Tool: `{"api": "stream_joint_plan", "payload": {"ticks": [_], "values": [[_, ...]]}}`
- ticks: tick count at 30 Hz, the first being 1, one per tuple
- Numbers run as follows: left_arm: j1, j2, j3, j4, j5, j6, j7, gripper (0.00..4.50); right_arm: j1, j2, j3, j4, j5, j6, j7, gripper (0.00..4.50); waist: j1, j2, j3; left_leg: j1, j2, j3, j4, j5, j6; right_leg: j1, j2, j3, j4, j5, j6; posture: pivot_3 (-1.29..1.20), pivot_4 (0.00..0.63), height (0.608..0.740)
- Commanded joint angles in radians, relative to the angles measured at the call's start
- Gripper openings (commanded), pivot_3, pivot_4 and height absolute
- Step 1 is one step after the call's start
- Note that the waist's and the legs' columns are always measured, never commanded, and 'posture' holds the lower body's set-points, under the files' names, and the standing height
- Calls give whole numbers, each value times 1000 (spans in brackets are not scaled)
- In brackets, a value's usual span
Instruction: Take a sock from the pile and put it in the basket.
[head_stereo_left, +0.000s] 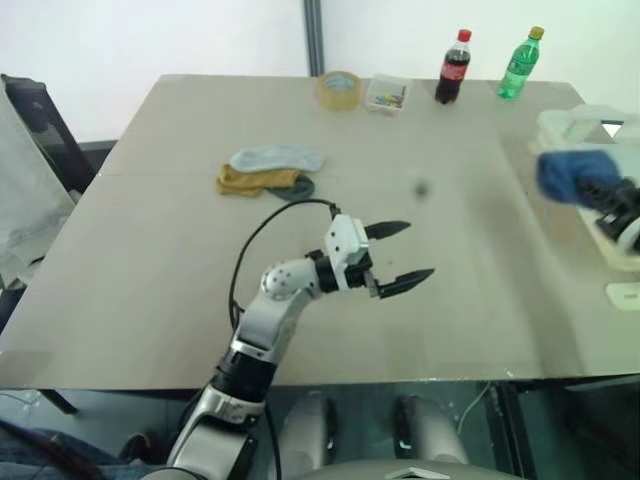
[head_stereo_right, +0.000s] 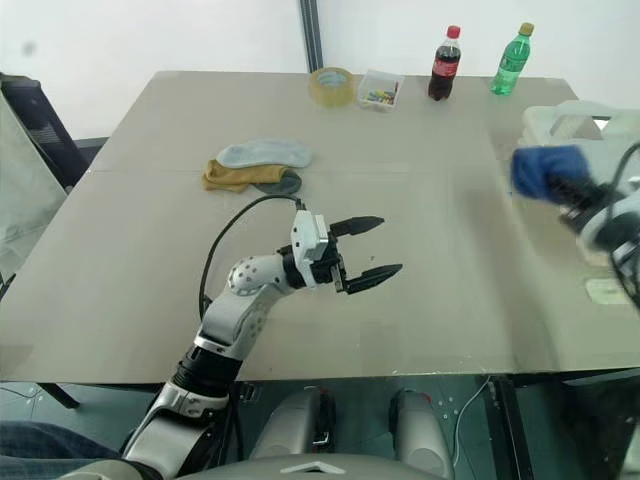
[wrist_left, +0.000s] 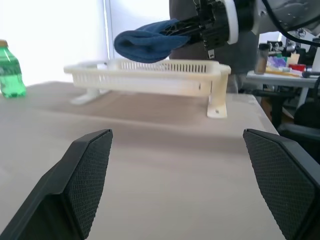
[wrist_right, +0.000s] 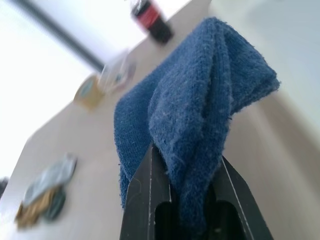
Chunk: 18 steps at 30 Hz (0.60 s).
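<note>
Left gripper (head_stereo_left: 398, 256) — nearest the camera, lower centre of the frame — hovers above the bare tabletop (head_stereo_left: 150, 280) with its two black fingers spread wide and nothing between them, pointing toward the right of the frame. Right gripper (head_stereo_right: 565, 189), at the right edge of the frame, is clenched on a royal blue sock (head_stereo_right: 543, 168); the sock bulges out past the fingertips and hangs in the air, clear of the tabletop. Just beyond it, at the upper right, stands the basket (head_stereo_left: 570, 124), a cream-white tub with a thick rim; seen from the left wrist, the sock hangs above the basket's slatted wall, though whether it is over the inside cannot be told. The pile (head_stereo_left: 268, 172) lies on the tabletop in the upper centre-left of the frame — a pale grey sock on top, a mustard yellow one beneath, a dark one at their right end. Along the far edge stand a roll of tape (head_stereo_left: 339, 89), a small clear box (head_stereo_left: 386, 95), a cola bottle (head_stereo_left: 453, 66) and a green bottle (head_stereo_left: 520, 63).
</note>
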Motion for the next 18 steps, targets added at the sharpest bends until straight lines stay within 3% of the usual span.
{"api": "stream_joint_plan", "payload": {"ticks": [1, 7, 12, 17, 18], "values": [[-48, -35, 19, -51, -27, 1, 38, 4500, -82, -51, -36, 153, -52, -34, -1, 69, -1, 0, 0, 0, 0, 0, 0, 0, 0, 0, 0, 0, 0, 0, 0, 0, 150, 740], [-84, -41, 25, -69, -38, 22, 52, 4500, -257, -39, -42, 505, -220, -141, 32, 69, -3, 1, 0, 0, -1, 1, 0, 0, 0, 0, 1, 1, -1, 1, 1, 0, 150, 740], [-82, -33, 19, -62, -34, 13, 50, 4500, -314, -28, -38, 669, -348, -196, 110, 1800, -1, 2, -1, 0, 0, 1, 0, 0, 0, 0, 2, 1, -1, 1, 1, 0, 150, 740], [-82, -30, 20, -64, -38, 20, 53, 4500, -326, -10, -87, 670, -383, -190, 103, 4174, -1, 3, -1, 0, 1, 1, 0, 0, 0, 0, 2, 1, -1, 1, 1, 0, 150, 740], [-81, -30, 19, -63, -38, 19, 53, 4500, -322, -11, -94, 660, -392, -188, 102, 4449, -1, 4, -1, 0, 1, 1, 0, 0, 0, 0, 2, 1, -1, 1, 1, 0, 150, 740]]}}
